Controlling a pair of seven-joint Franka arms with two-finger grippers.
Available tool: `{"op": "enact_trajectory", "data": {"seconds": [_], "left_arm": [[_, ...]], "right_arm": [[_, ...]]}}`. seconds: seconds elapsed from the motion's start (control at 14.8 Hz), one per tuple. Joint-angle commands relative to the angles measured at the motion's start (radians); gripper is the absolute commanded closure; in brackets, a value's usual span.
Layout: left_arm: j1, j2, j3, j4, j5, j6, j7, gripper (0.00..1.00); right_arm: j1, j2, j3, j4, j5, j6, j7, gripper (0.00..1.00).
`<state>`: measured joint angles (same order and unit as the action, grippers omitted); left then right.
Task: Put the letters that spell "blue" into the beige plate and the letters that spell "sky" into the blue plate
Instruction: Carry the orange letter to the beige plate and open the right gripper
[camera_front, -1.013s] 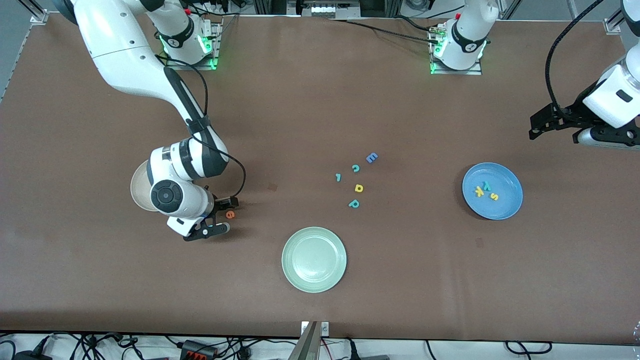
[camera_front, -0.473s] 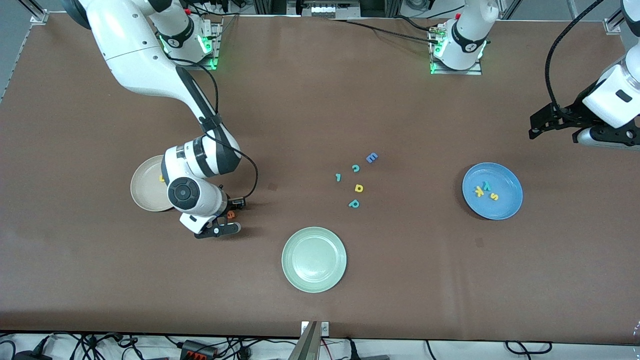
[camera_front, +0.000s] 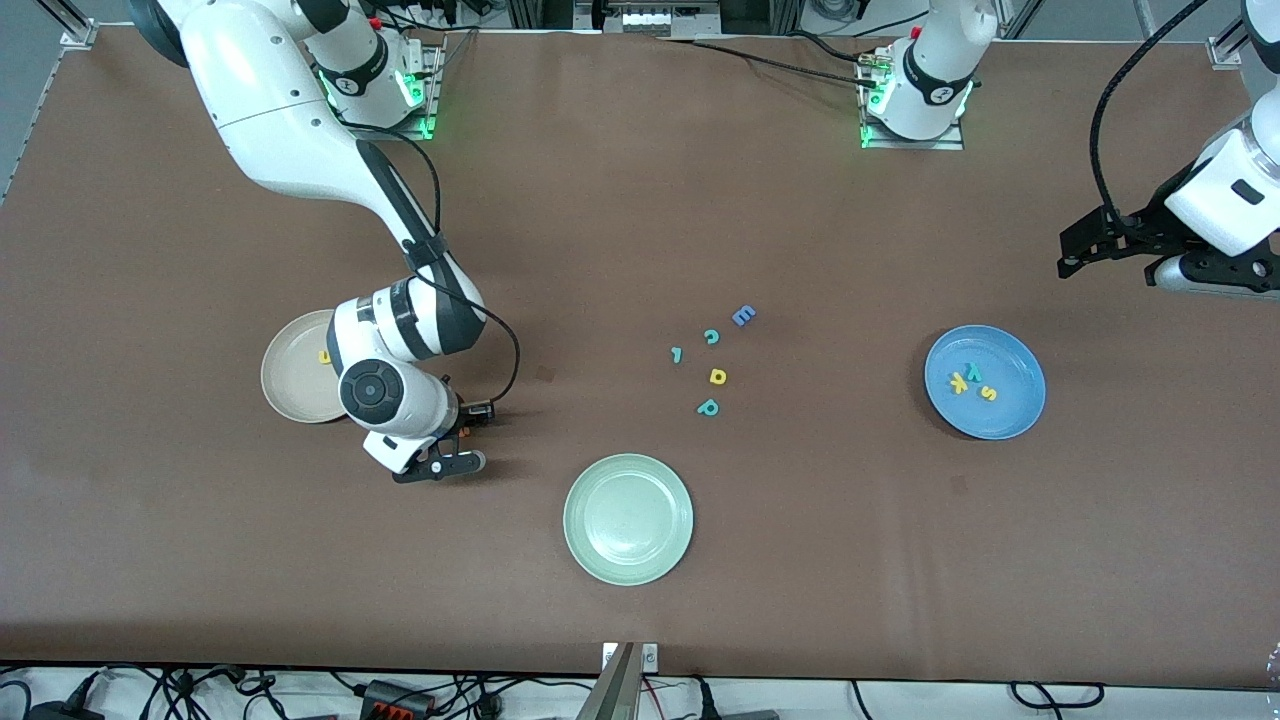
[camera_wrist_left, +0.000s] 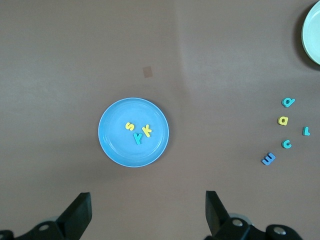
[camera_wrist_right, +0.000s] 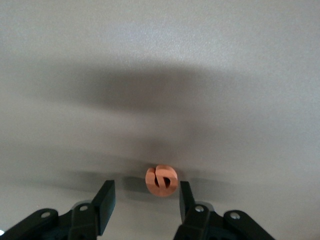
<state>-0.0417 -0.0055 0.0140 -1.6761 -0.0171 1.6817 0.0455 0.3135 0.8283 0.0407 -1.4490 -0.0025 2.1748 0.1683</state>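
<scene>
The orange e (camera_wrist_right: 161, 181) lies on the table beside the beige plate (camera_front: 288, 378), nearer the front camera. My right gripper (camera_wrist_right: 146, 192) is down around it, still open: one finger touches the e and a gap remains at the other. In the front view the right gripper (camera_front: 472, 436) mostly hides the e. A yellow u (camera_front: 324, 356) lies in the beige plate. The blue plate (camera_front: 1022, 408) holds the yellow s (camera_front: 989, 393), yellow k (camera_front: 958, 382) and teal y (camera_front: 973, 371). My left gripper (camera_wrist_left: 146, 212) waits open in the air beside the blue plate (camera_wrist_left: 112, 145), at the left arm's end.
Mid-table lie a green l (camera_front: 677, 354), teal c (camera_front: 711, 337), blue E (camera_front: 743, 316), yellow a-shaped letter (camera_front: 718, 376) and teal p-shaped letter (camera_front: 708, 407). A pale green plate (camera_front: 628, 518) sits nearer the front camera.
My right arm has shifted off the beige plate toward the table's middle, uncovering the yellow u. Its jaws have narrowed around the orange e. The left arm has not moved.
</scene>
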Motion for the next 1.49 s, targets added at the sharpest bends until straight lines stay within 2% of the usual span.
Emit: {"op": "enact_trajectory", "data": {"seconds": [0.0,0.34,0.47,0.74,0.88,1.08,1.28,1.42], "left_arm": [[-0.007,-0.013,0.007,0.002,-0.006,-0.017,0.016,0.0],[-0.007,-0.013,0.007,0.004,-0.006,-0.017,0.017,0.0],[-0.006,-0.013,0.007,0.002,-0.007,-0.019,0.017,0.0],[-0.006,-0.013,0.007,0.003,-0.006,-0.023,0.016,0.0],[-0.006,-0.013,0.007,0.004,-0.006,-0.023,0.016,0.0],[-0.007,-0.013,0.007,0.004,-0.006,-0.023,0.016,0.0],[-0.009,-0.01,0.007,0.013,-0.006,-0.023,0.017,0.0],[-0.009,-0.008,0.007,0.013,-0.007,-0.025,0.017,0.0]], "right_arm": [[0.007,0.026,-0.008,0.041,0.003,-0.003,0.005,0.4],[0.006,0.026,-0.012,0.039,-0.002,-0.006,0.007,0.4],[0.001,0.026,-0.012,0.039,-0.002,-0.007,0.005,0.49],[-0.002,0.025,-0.012,0.039,0.007,-0.01,0.011,0.77],[-0.004,0.022,-0.012,0.039,0.009,-0.013,0.008,0.84],[-0.013,0.002,-0.015,0.038,0.009,-0.042,0.007,0.86],[-0.105,-0.046,-0.009,0.015,0.01,-0.141,-0.005,0.86],[-0.151,-0.109,-0.009,-0.046,0.009,-0.168,-0.106,0.86]]}}
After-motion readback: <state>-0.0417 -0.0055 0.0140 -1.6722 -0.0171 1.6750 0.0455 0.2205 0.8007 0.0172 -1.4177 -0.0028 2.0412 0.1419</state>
